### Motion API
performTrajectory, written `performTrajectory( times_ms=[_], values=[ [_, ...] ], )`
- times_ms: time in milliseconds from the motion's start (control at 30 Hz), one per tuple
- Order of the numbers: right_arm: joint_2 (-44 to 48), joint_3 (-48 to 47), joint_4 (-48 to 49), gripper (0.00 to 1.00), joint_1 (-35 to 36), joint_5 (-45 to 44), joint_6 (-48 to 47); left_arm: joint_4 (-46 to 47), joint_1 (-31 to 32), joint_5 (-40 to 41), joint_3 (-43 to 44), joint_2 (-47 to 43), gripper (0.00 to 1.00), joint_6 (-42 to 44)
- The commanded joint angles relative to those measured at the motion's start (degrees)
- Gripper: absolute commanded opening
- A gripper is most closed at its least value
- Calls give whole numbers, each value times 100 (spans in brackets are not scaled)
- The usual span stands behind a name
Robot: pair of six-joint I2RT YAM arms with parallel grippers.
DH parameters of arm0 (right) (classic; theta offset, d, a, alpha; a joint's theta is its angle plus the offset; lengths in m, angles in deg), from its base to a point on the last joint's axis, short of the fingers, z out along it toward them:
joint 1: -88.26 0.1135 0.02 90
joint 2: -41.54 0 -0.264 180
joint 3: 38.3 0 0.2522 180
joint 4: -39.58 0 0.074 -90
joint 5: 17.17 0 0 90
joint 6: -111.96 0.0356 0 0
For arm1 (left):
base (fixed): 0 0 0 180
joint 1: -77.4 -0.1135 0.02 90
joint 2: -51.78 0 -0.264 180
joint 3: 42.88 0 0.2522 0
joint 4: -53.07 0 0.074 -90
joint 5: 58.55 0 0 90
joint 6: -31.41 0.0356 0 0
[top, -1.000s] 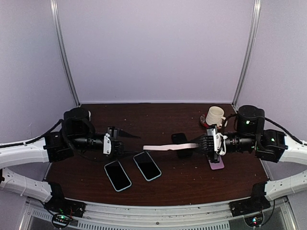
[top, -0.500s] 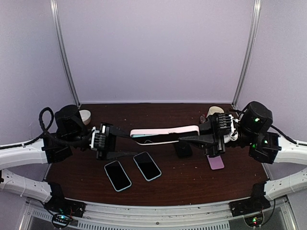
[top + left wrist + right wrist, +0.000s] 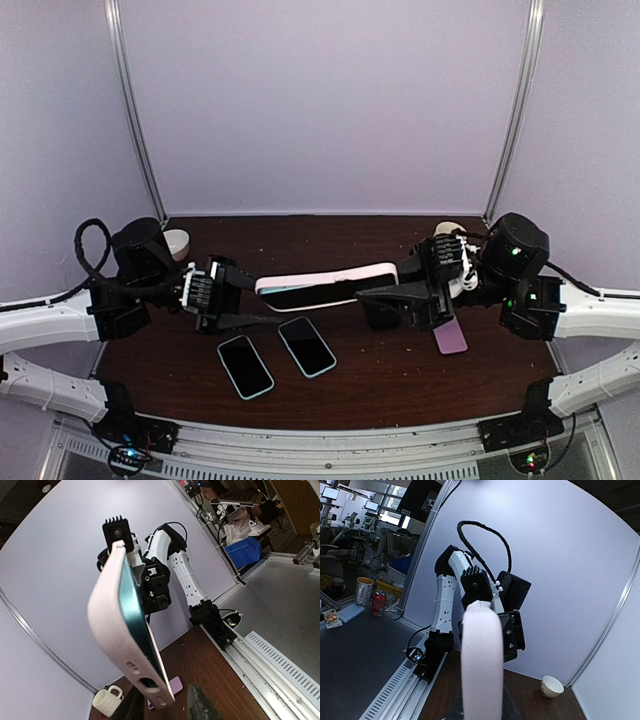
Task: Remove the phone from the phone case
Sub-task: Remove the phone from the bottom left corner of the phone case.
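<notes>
Phone case [image 3: 325, 285], pale pink, hangs in the air above the middle of the table [image 3: 380, 370]. It lies lengthwise between my two arms with one long edge turned up. The phone [image 3: 134, 607] sits inside it: my left wrist camera shows its teal rim and dark glass seated in the pink shell. That makes one case and one phone off the table.

My right gripper [image 3: 385, 293] is pressed together on the right end of the phone case and carries it. In my right wrist view the shell rises straight up from between those fingers.

My left gripper [image 3: 262, 300] is at the other end, with one finger on each side of the case's left tip. A gap between the fingers is plain to see. I cannot tell whether they are pressing on the shell or only flanking it.

On the table below lie two more phones, both face up with light blue rims. One [image 3: 245, 367] is nearer my bases, and the other [image 3: 307, 346] lies just beside it to the right. One flat pink slab [image 3: 452, 338] lies under my right arm. One white mug [image 3: 106, 700] stands at the far right, and one small pale bowl [image 3: 178, 242] sits at the far left, behind my left arm.
</notes>
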Motion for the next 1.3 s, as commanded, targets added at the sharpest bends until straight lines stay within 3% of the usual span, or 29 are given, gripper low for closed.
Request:
performTrajectory(
  times_ms=[0,533,867,1267],
  values=[
    [10,-267,685,0,4,87,120,342,-36,-148,1,-54,30,-121],
    [-216,-504,439,0,22,149,559,110,-27,-246,-44,-149,11,270],
    [-629,-874,260,0,-4,1117,1899,-293,-37,-335,38,-273,4,609],
    [-1049,-1230,-23,0,-12,2045,2373,-1112,-34,-107,156,-275,0,1487]
  ],
)
